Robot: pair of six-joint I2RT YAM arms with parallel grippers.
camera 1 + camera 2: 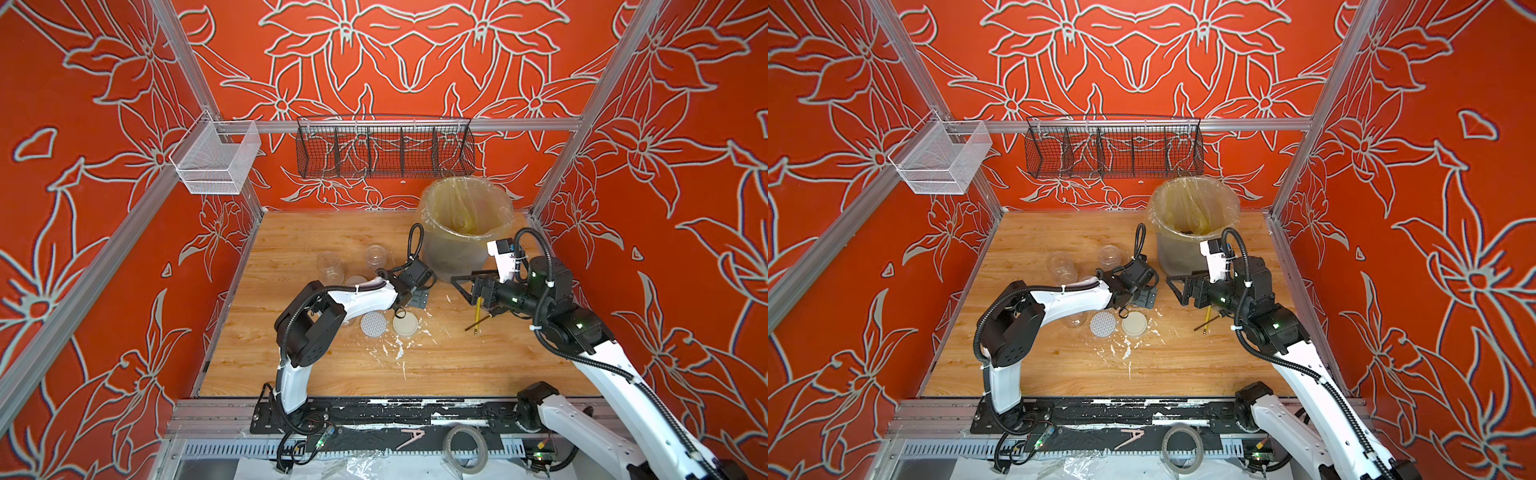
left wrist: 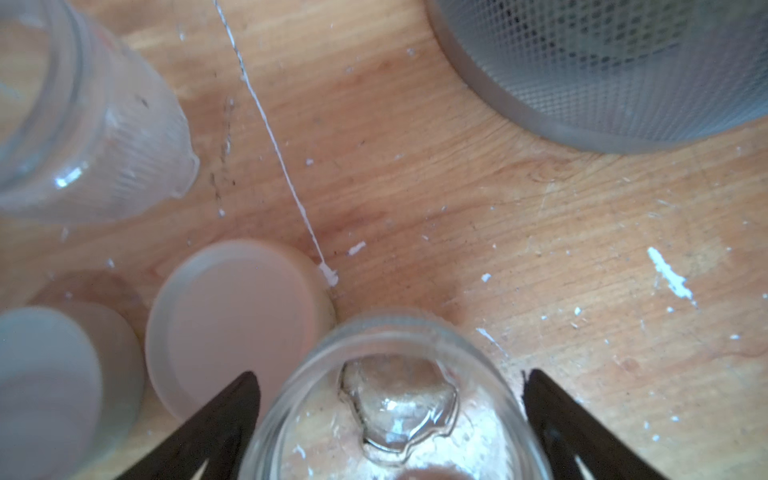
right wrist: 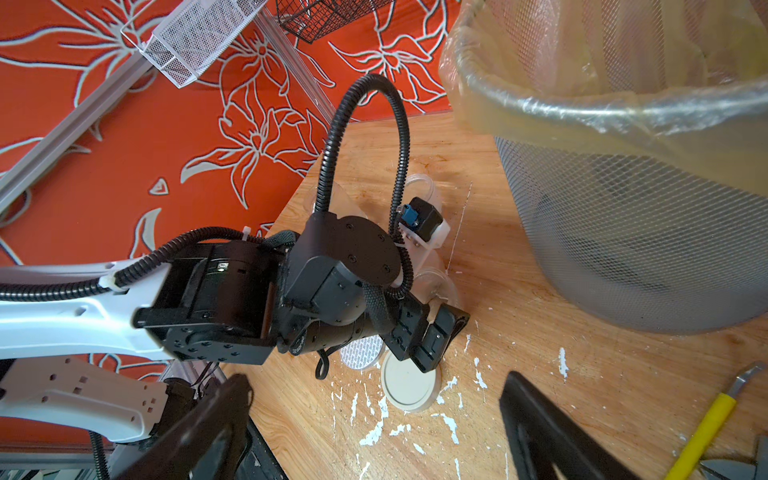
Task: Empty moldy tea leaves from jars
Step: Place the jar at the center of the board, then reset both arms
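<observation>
My left gripper (image 2: 390, 374) (image 1: 411, 291) stands open around a small clear jar (image 2: 395, 415) that sits upright on the table, with a gap at either finger. That jar looks empty. Beside it lie a cream lid (image 2: 237, 328) and another lid; a taller empty jar (image 2: 83, 116) stands farther off. In both top views two clear jars (image 1: 330, 266) (image 1: 376, 255) stand behind the left arm. A dotted white lid (image 1: 373, 324) and a cream lid (image 1: 405, 325) lie flat. Dark tea leaves (image 1: 1190, 229) show inside the bin. My right gripper (image 3: 376, 378) (image 1: 463, 291) hangs open and empty.
The grey mesh bin (image 1: 465, 232) with a yellowish liner stands at the back right, close to both grippers. A yellow-handled tool (image 1: 478, 316) lies under the right arm. White flaky specks (image 1: 399, 349) litter the wood. Wire baskets (image 1: 384, 149) hang on the back rail.
</observation>
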